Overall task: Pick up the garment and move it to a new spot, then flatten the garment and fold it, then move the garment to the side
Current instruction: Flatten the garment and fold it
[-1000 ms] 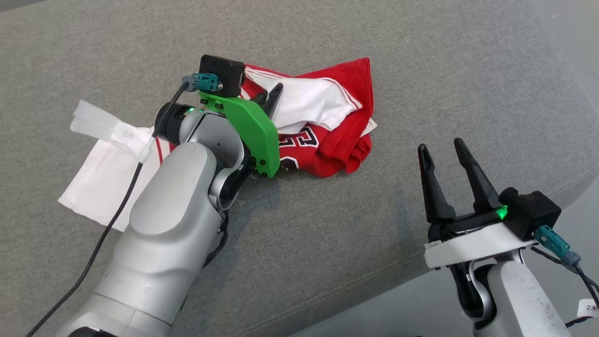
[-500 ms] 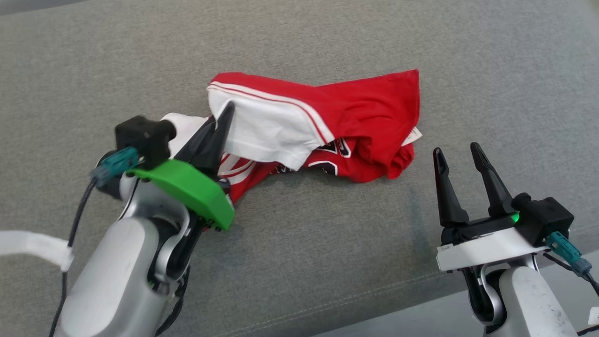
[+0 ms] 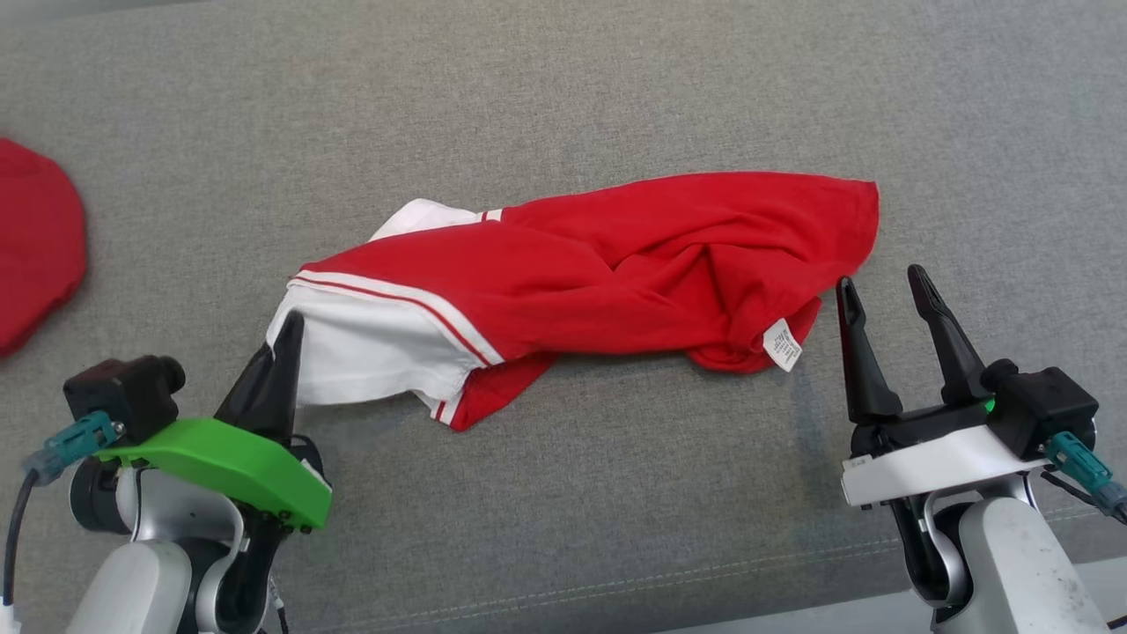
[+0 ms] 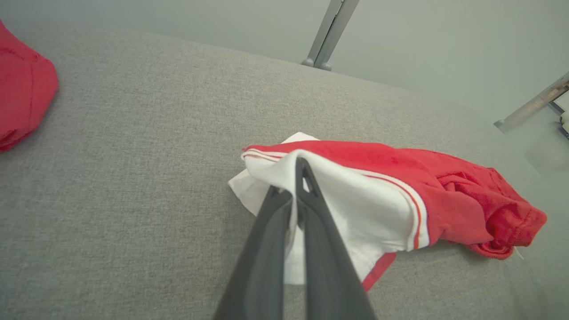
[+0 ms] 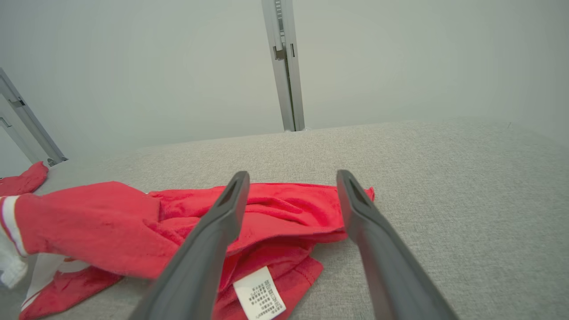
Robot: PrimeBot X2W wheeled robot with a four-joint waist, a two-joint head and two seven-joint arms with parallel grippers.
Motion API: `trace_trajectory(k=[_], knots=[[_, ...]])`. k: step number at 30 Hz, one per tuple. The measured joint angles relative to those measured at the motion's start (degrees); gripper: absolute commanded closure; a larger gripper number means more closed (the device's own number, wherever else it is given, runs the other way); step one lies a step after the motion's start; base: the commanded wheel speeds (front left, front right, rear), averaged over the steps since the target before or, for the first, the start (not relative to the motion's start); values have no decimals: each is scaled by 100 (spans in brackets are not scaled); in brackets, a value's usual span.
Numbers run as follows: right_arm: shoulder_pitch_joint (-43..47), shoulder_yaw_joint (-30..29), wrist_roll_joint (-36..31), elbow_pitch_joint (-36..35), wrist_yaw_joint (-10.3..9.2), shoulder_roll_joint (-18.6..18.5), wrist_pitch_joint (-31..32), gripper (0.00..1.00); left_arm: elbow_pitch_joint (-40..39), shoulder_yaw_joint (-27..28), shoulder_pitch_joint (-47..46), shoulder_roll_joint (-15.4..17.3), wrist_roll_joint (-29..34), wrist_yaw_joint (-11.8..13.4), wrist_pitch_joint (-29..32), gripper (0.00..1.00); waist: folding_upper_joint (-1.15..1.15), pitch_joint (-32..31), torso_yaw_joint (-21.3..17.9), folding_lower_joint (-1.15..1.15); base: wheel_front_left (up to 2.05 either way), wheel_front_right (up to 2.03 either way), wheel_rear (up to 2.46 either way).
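Note:
The garment (image 3: pixel 634 264), red with a white sleeve edged in red stripes, lies drawn out lengthwise on the grey cushion (image 3: pixel 563 493). My left gripper (image 3: pixel 283 330) at the lower left is shut on the white sleeve's end. In the left wrist view the white cloth (image 4: pixel 364 209) is pinched between the closed fingers of that gripper (image 4: pixel 291 186). My right gripper (image 3: pixel 880 283) stands open just beside the garment's right end, near its white label (image 3: pixel 782 343). In the right wrist view this gripper (image 5: pixel 293 178) is open above the red folds (image 5: pixel 111 222) and holds nothing.
Another red cloth (image 3: pixel 35 238) lies at the cushion's far left edge, also seen in the left wrist view as a red cloth (image 4: pixel 22 102). The cushion's front edge (image 3: pixel 792 608) runs along the lower right. Metal posts (image 5: pixel 284 66) stand behind it.
The head camera has shifted. My left gripper closed on the white sleeve and pulled it toward the near left, stretching the bunched garment out long. The right gripper stayed open.

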Motion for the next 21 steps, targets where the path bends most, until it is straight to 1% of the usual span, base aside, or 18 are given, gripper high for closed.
trace_trajectory(k=[6,13,15,17,18,19,20,21], knots=[[-17,-158,3,43,0,-38,9,0,641,337,134,-119,-301,44,-270,100,0,-27,23,0,0,0,0],[-17,-296,0,132,1,-45,25,0,1394,609,144,-122,-446,125,-450,100,0,-129,3,0,0,0,0],[-16,-334,-1,168,0,-46,25,0,1550,590,174,-144,-495,87,-455,100,0,-176,-5,0,0,0,0],[-12,-359,0,196,0,-43,25,0,1649,556,203,-212,-553,-10,-468,100,0,-228,-8,0,0,0,0],[-7,-372,0,207,1,-42,25,0,1675,533,203,-266,-565,-44,-509,87,0,-254,-8,0,0,0,0],[-3,-382,0,221,0,-42,25,0,1686,506,202,-305,-559,-62,-553,10,0,-280,-7,0,0,0,0],[3,-391,0,227,0,-40,25,0,1702,468,202,-321,-549,-79,-587,0,0,-308,-4,0,0,0,0],[7,-398,0,226,0,-41,25,0,1696,444,202,-332,-523,-109,-654,0,0,-336,0,0,0,0,0]])
